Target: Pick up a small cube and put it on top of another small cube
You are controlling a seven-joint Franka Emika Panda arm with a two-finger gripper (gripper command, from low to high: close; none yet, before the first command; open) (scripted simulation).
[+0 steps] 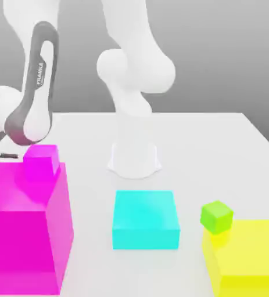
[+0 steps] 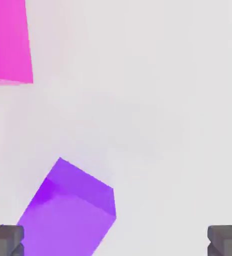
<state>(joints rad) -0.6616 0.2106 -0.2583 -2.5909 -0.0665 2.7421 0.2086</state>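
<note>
Open gripper, violet block off to one side and turned askew

At the exterior view's far left, about mid-height, the gripper (image 2: 116, 241) is partly behind the large magenta block (image 1: 17, 249). Its fingers stand wide apart with nothing held. In the hand view, a violet block (image 2: 67, 220), probably the cube to pick, lies off-centre, towards one finger, its edges slanted to the line between the fingers. The coming move likely needs a sideways shift and a wrist turn before lowering; straight down, that finger could strike it.

Just right of the gripper in the exterior view, a small magenta cube (image 1: 42, 162) shows at the large block's top; whether it rests there or stands behind, I cannot tell. Next comes the cyan block (image 1: 145, 217), lower centre, then a small green cube (image 1: 216, 217) by the yellow block (image 1: 247, 249), lower right, well apart from the gripper. Which cube should be the base is unclear.
</note>
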